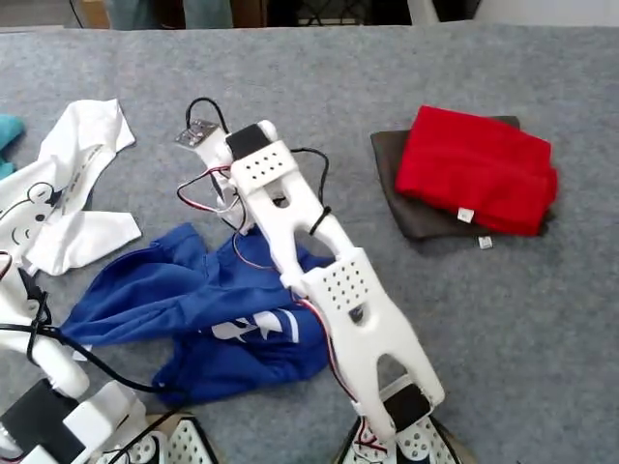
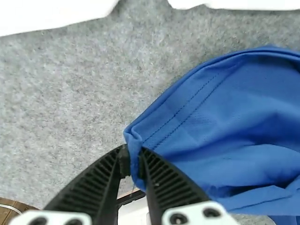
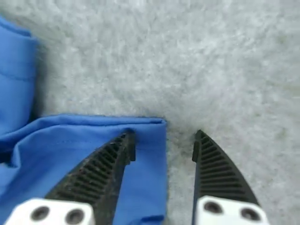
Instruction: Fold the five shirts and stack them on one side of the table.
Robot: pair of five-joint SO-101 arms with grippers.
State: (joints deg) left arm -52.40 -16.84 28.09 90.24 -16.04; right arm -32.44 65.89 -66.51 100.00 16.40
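A crumpled blue shirt [image 1: 193, 309] lies on the grey felt table [image 1: 387, 77] at the front left. My left gripper [image 2: 132, 161] is shut on a folded edge of the blue shirt [image 2: 225, 131], at its left end near the left arm [image 1: 58, 382]. My right gripper [image 3: 164, 145] stands open low over a corner of the blue shirt [image 3: 70, 140]; one finger [image 3: 108, 164] is above the cloth, the other [image 3: 213, 164] above bare felt. The right arm [image 1: 319, 261] reaches across the shirt from the front.
A white printed shirt [image 1: 68, 193] lies spread at the left, and its edge [image 2: 47, 11] is just beyond the blue one. A teal cloth [image 1: 8, 130] pokes in at the left edge. A folded red shirt [image 1: 474, 169] sits on a folded dark grey one [image 1: 406, 203] at the right.
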